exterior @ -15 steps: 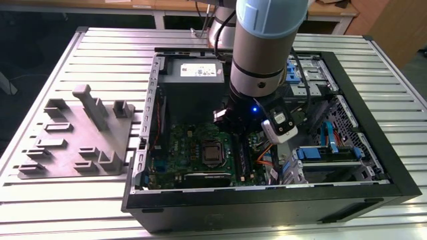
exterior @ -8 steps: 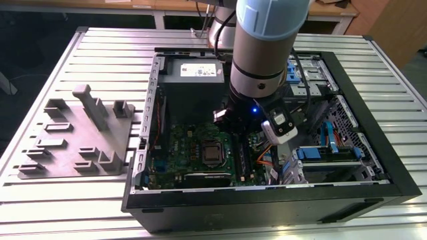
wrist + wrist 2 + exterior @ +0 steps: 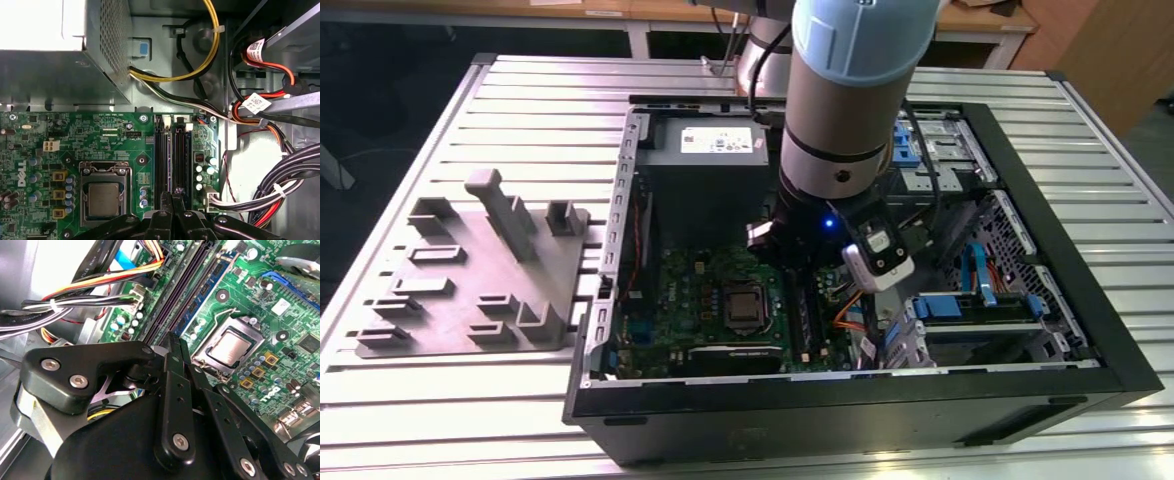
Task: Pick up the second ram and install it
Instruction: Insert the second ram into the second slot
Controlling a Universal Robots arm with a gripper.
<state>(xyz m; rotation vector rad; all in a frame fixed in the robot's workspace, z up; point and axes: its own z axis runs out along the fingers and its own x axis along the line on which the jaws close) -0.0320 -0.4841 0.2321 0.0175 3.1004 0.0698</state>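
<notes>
arm reaches down into the open computer case. gripper hangs right over the pair of long black memory slots beside the cpu socket. in both wrist views the fingers are drawn together with next to no gap. second ram: i cannot tell whether it sits edge-on between the pads or lies in the slot under the tips, because the dark strips there look too alike. my read of the step in hand is seating the stick. doing it well calls for the tips centred along the slot, a push straight down and even at both ends, no sideways lean, and clearance from the cable bundle lying just beside the slots. case contents: green motherboard on the floor, power supply at the far end, drive cage with blue rails on the exterior view's right. grey fixture tray sits on the table at the exterior view's left; its pockets look unfilled.
</notes>
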